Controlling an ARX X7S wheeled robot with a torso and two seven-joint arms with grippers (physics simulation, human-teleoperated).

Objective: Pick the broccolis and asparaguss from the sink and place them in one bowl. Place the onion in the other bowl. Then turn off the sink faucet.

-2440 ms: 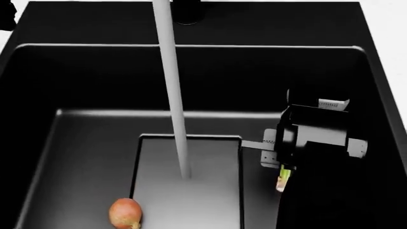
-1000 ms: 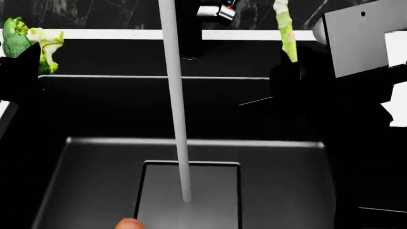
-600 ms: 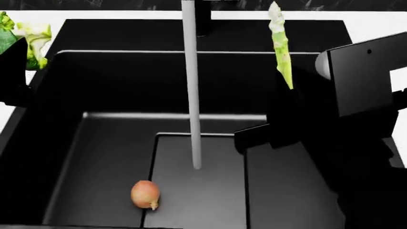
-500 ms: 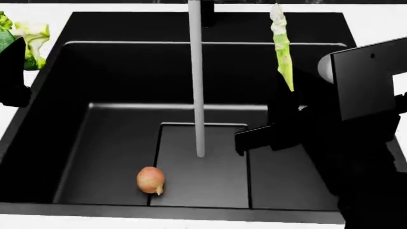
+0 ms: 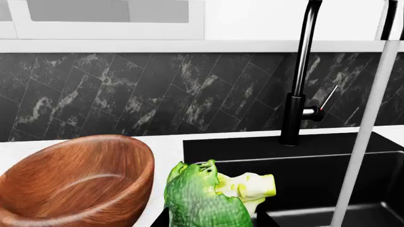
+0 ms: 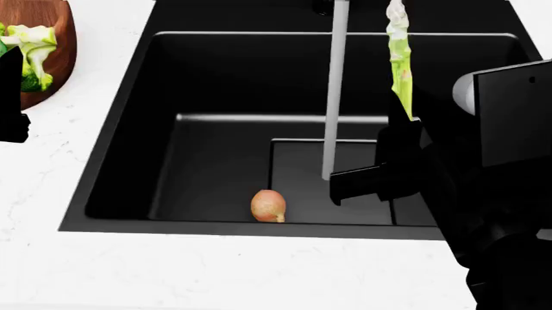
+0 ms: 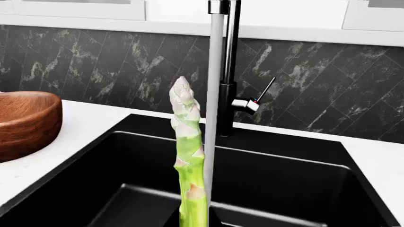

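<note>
Left gripper (image 6: 12, 97): I hold a broccoli (image 5: 205, 198) clamped between closed jaws; it has come off the sink side and now hangs at the edge of the wooden bowl (image 5: 75, 182), above the white counter (image 6: 172, 271).

Right gripper (image 6: 405, 139): my jaws are closed on an asparagus (image 7: 189, 156) spear, tip up, raised well clear of the basin floor beside the running water stream (image 6: 332, 97).

What has changed: a moment ago the view looked down into the sink (image 6: 216, 84) only; it has since swung left, bringing the bowl into the head view.

Onion (image 6: 268, 205): it lies alone on the basin floor, at the edge of the drain panel.

Faucet (image 5: 296, 94): water runs, so the lever is not yet turned.

Patterned bowl: not in view.

Meaning: I judge both greens ready for dropping into the wooden bowl; onion and faucet remain.
</note>
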